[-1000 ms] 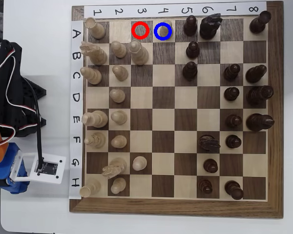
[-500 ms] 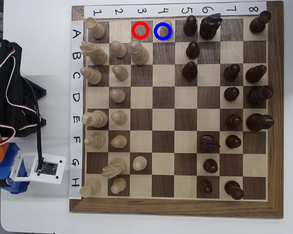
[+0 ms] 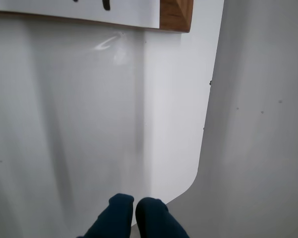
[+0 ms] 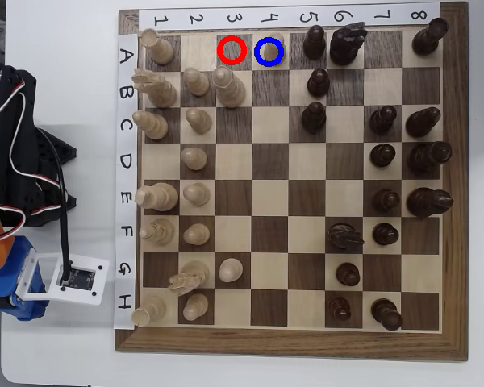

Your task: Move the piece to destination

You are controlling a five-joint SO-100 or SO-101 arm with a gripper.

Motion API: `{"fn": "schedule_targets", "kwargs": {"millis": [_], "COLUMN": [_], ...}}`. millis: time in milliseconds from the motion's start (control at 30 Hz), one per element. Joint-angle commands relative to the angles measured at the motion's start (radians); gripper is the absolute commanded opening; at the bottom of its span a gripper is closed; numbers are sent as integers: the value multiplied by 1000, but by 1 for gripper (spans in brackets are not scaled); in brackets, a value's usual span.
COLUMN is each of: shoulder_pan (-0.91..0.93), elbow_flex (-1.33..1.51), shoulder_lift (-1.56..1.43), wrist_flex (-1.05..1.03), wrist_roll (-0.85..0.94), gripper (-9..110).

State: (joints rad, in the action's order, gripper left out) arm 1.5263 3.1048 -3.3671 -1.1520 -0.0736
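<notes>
In the overhead view the piece [image 4: 272, 50], a small pale pawn, stands at the board's top edge on the light square of the destination, inside the blue ring [image 4: 269, 64]. The dark square in the red ring [image 4: 219, 51] beside it is bare. The arm [image 4: 16, 161] lies folded off the board's left side. In the wrist view my gripper [image 3: 135, 210] points at bare white table; its two dark blue fingertips [image 3: 118, 210] are pressed together with nothing between them. The piece does not show in the wrist view.
Pale pieces fill the board's left columns and dark pieces [image 4: 383, 121] the right ones in the overhead view. A white camera module [image 4: 74, 278] sits by the board's left edge. The wrist view shows a board corner [image 3: 176, 14] and the table's rounded edge [image 3: 201, 163].
</notes>
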Motion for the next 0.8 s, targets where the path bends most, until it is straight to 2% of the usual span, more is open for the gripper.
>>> {"fn": "schedule_targets", "kwargs": {"millis": [0, 767], "shoulder_pan": [32, 32], "elbow_flex": [2, 2], "shoulder_lift": [-58, -58], "wrist_flex": [-9, -8], "wrist_roll": [-26, -18], "gripper": [0, 0]}}
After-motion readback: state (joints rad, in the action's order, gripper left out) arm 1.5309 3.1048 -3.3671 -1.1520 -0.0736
